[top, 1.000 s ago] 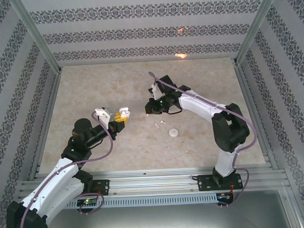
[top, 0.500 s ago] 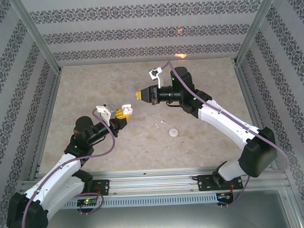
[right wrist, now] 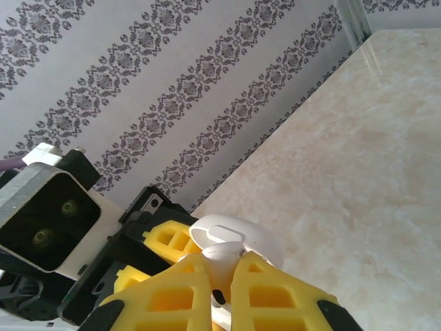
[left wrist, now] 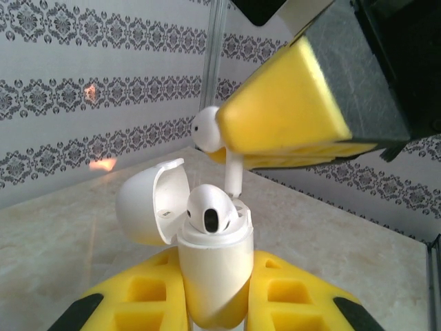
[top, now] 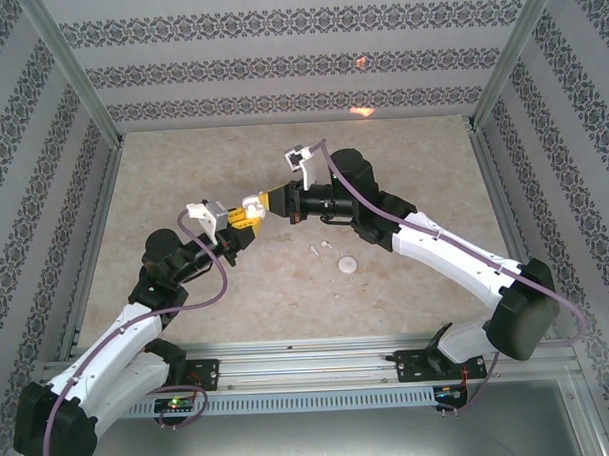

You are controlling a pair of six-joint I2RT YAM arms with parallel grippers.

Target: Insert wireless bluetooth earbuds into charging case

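Observation:
My left gripper (top: 246, 215) is raised above the table's middle and is shut on the white charging case (left wrist: 215, 255), which stands upright between its yellow fingers (left wrist: 145, 296). The lid (left wrist: 141, 207) hangs open to the left. One earbud (left wrist: 209, 207) sits in the case. My right gripper (top: 272, 200) meets it from the right and is shut on a second earbud (left wrist: 205, 129). That earbud's stem (left wrist: 234, 172) points down at the free slot. In the right wrist view the earbud (right wrist: 226, 256) is pinched between my right gripper (right wrist: 220, 269) fingers, just in front of the lid (right wrist: 241, 238).
A slim white piece (top: 313, 252), a tinier one (top: 325, 244) and a small round white piece (top: 347, 266) lie on the marble tabletop (top: 402, 165) below the right forearm. Patterned walls and aluminium posts (top: 75, 71) close in the table on three sides.
The right arm has risen higher above the table, swung out and moved left until its fingertips meet the case. The left gripper has risen slightly with the case toward it.

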